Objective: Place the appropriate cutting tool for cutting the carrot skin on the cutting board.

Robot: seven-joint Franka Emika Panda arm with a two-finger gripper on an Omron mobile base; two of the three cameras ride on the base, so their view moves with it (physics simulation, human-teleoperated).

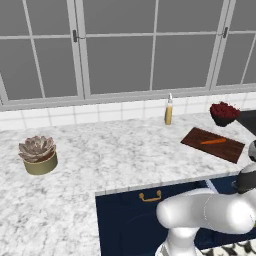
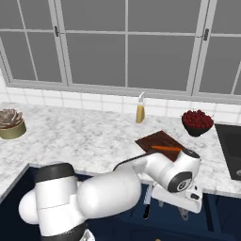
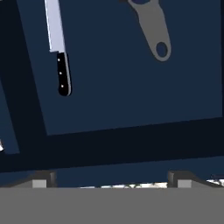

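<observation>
The cutting tool (image 3: 154, 27), a grey metal peeler with a hole in its handle end, lies on the navy floor of an open drawer (image 3: 122, 87), at the upper right of the hand view. My gripper (image 3: 111, 180) hovers above the drawer, open and holding nothing, its fingertips (image 3: 41, 179) set wide apart. In the right base view my hand (image 2: 184, 200) hangs below the counter edge, over the drawer. The carrot (image 2: 165, 148) (image 1: 213, 141) lies on the dark brown cutting board (image 2: 153, 139) (image 1: 222, 150), up on the counter.
A knife with a black handle (image 3: 63, 76) (image 2: 147, 207) and a pale blade lies in the same drawer, left of the peeler. On the marble counter (image 1: 115, 155) stand a bottle (image 1: 169, 111), a bowl of red fruit (image 1: 224, 114) and a potted succulent (image 1: 38, 155).
</observation>
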